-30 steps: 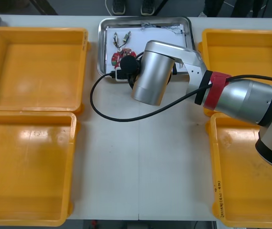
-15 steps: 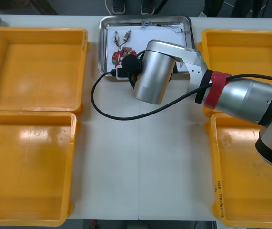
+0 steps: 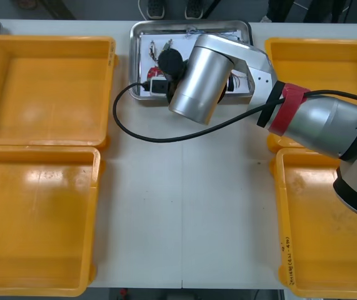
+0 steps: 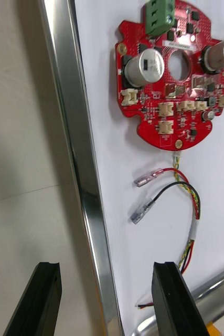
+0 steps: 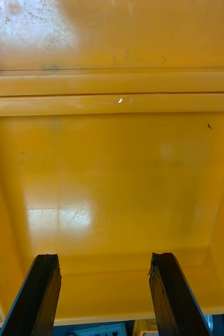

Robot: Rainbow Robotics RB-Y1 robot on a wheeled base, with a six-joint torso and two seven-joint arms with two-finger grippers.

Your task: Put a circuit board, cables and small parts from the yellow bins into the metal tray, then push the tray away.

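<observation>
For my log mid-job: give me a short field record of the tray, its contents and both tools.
tray: shiny metal tray, white inside, at the far edge of the light table
contents: round red circuit board; twisted red and yellow cable beside it, both on the white inside
right tool: open, straddling the tray's rim, one finger over the table, one over the white inside
left tool: open, above a yellow plastic bin

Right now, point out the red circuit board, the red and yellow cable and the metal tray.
red circuit board (image 4: 167, 94), right wrist view, its face below the centre hole
red and yellow cable (image 4: 195, 205), right wrist view, its twisted stretch
metal tray (image 4: 83, 157), right wrist view, its shiny side rim
</observation>
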